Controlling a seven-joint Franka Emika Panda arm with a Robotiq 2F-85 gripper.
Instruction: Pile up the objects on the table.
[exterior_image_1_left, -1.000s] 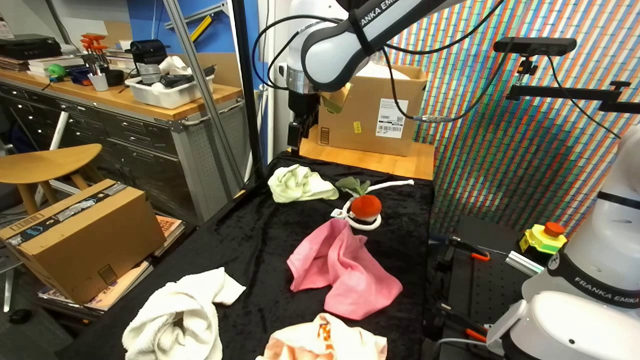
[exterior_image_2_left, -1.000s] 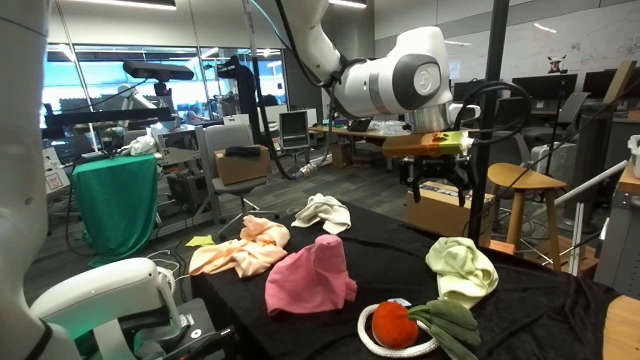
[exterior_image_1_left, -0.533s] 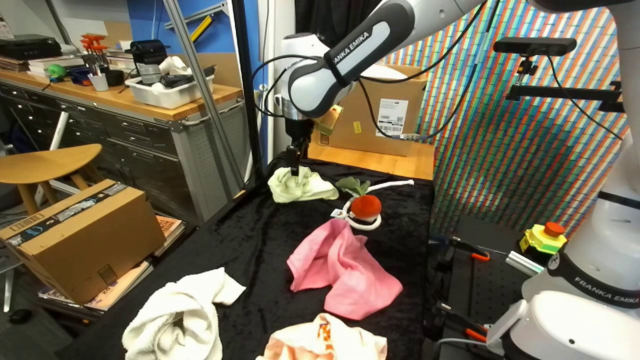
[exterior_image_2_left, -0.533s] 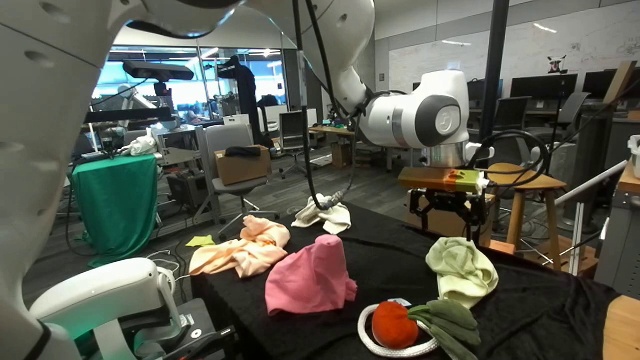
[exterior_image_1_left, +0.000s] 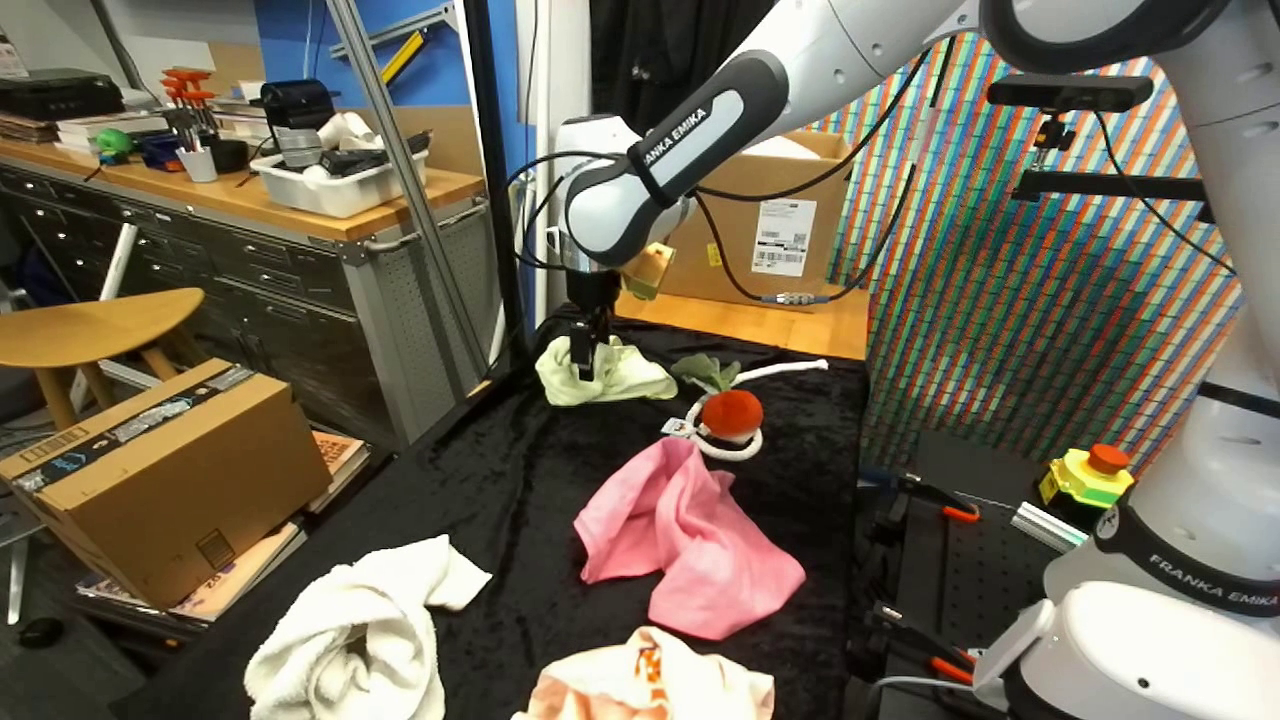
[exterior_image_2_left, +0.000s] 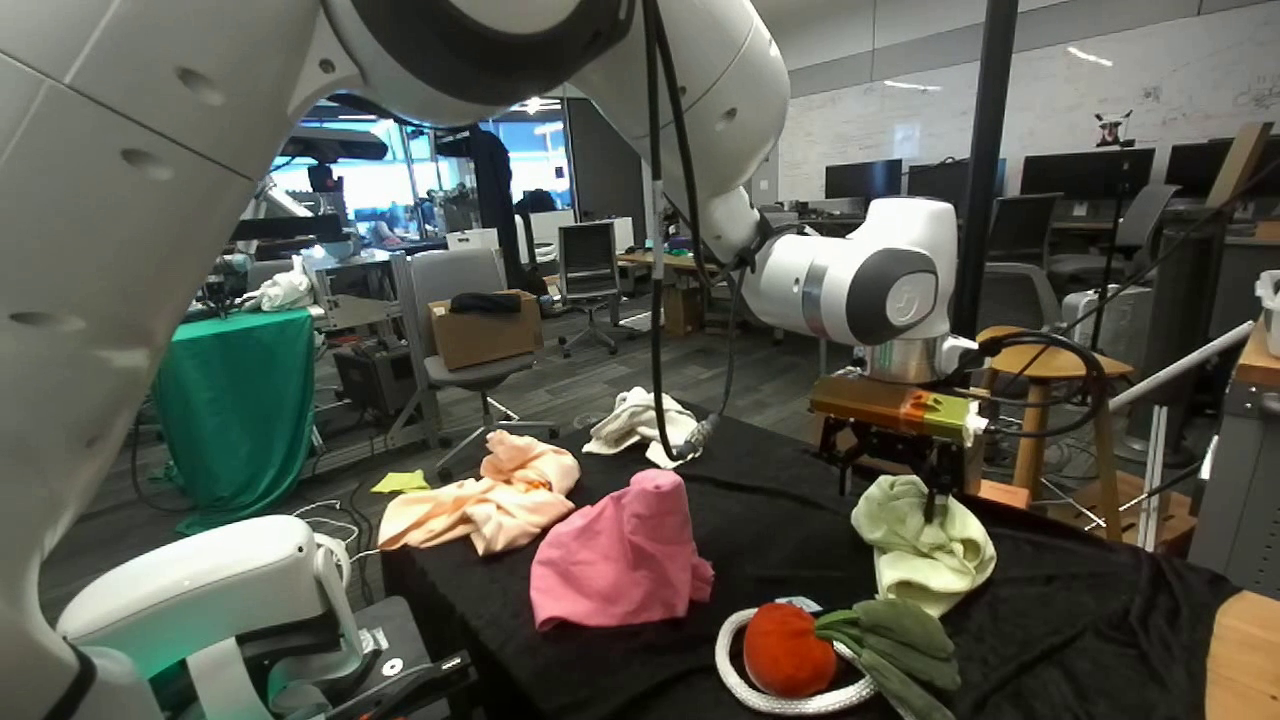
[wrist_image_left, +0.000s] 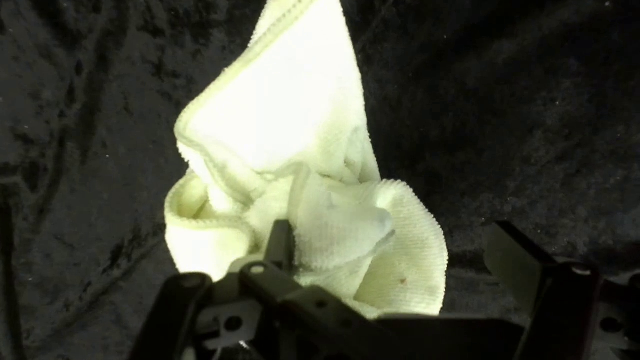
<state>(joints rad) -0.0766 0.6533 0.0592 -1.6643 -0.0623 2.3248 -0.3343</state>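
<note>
1 yellow-green cloth (wrist_image_left: 310, 145): crumpled, stitched hem showing.

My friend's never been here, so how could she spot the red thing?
Look for the black-draped table. Near the pink cloth and pale green cloth, a white rope curls around the red thing. Unlike both cloths, it's round with green leaves.

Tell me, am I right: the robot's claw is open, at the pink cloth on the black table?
Only the cloth is wrong: the claw is open at the green cloth on the black table, as the wrist view and both exterior views show. The pink cloth lies apart from the claw in both exterior views.
</note>
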